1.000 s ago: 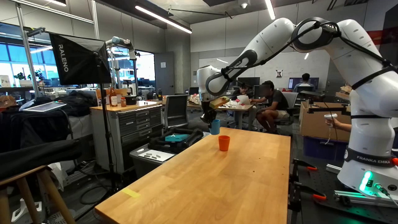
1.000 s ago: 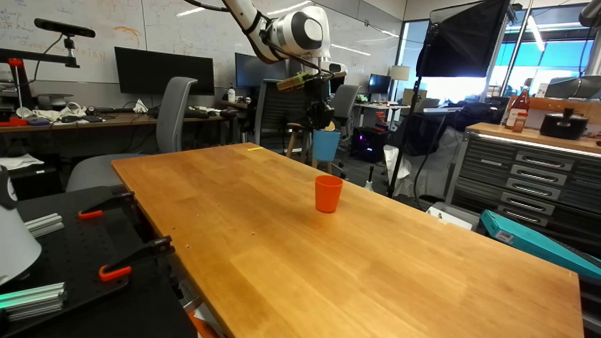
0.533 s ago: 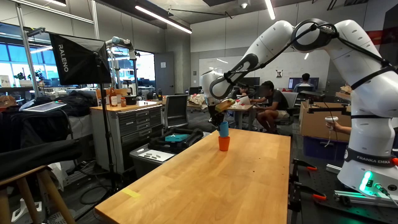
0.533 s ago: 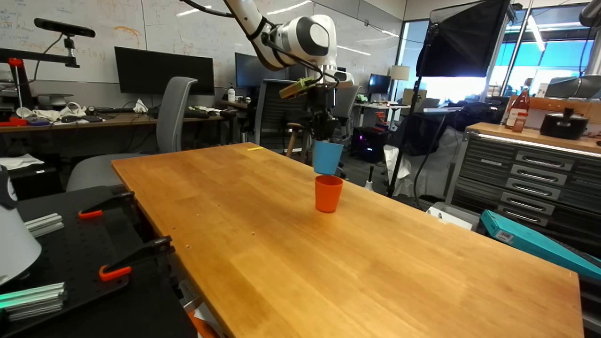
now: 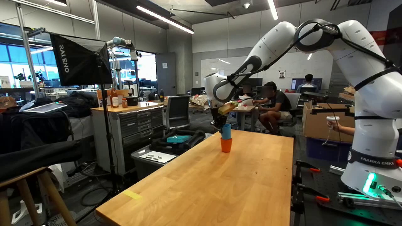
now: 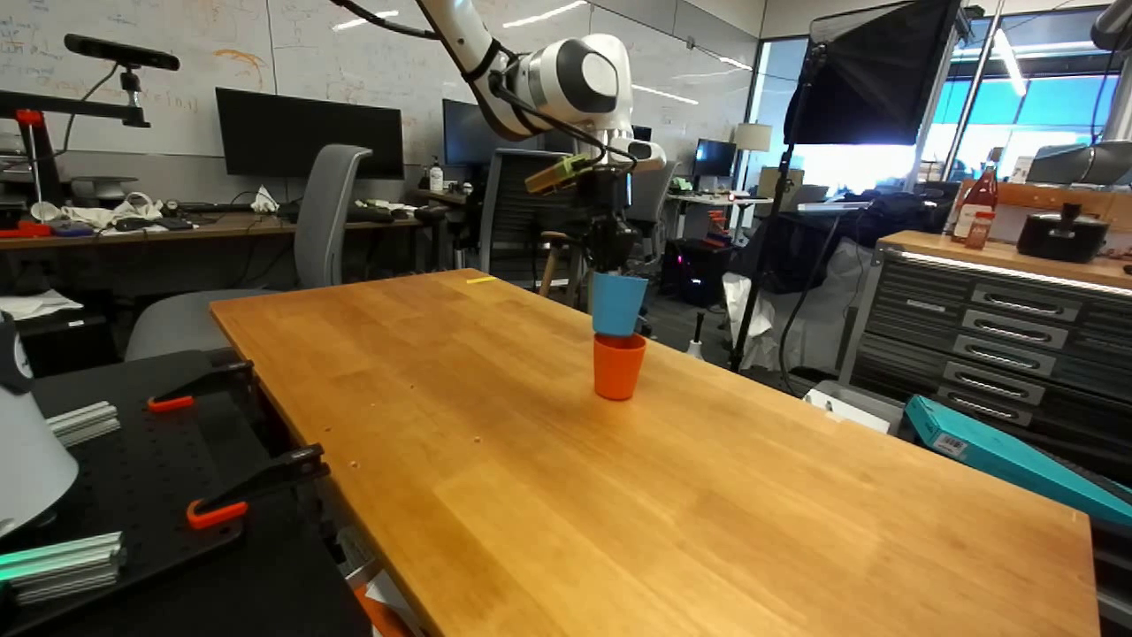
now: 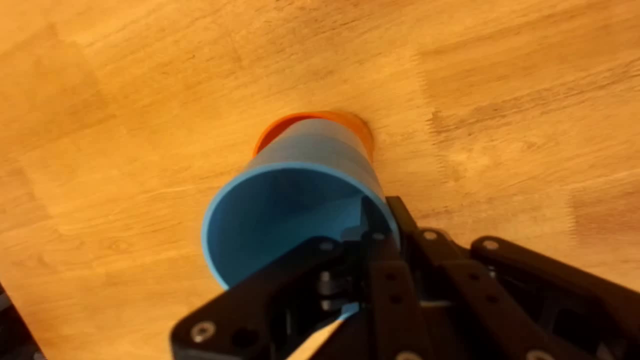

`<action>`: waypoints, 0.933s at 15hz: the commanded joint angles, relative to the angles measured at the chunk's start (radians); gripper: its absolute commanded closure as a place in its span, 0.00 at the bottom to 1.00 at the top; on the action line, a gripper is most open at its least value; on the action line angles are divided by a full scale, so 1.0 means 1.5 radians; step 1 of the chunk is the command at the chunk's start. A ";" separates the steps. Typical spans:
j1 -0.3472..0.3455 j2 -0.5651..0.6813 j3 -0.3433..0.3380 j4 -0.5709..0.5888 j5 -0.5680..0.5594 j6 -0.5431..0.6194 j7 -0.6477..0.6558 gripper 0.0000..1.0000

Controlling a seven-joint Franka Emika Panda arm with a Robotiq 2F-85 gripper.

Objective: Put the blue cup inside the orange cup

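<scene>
The hand [image 7: 384, 211], nearly closed on the rim of the blue plastic cup [image 6: 616, 305], now holds it lower, base at the mouth of the orange plastic cup [image 6: 618, 368] underneath, so nesting seems imminent.

The blue cup [image 6: 617, 305] tips a little, open end up, its bottom right at the orange cup's [image 6: 618, 370] top. The orange cup stands straight on the table [image 6: 707, 487].

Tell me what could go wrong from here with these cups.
The orange cup stands unheld on the table, so a sideways push could tip or slide it.
The gripper pinches one side of the blue cup, which might swivel on contact.
In the wrist view, the blue cup hides much of the orange cup, so misalignment might go unseen.
</scene>
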 commanded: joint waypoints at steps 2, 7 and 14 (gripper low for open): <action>0.001 0.001 -0.006 0.007 -0.004 0.021 0.016 0.99; -0.006 0.005 -0.010 0.015 -0.002 0.020 0.021 0.99; -0.017 0.009 -0.010 0.020 0.001 0.015 0.021 0.56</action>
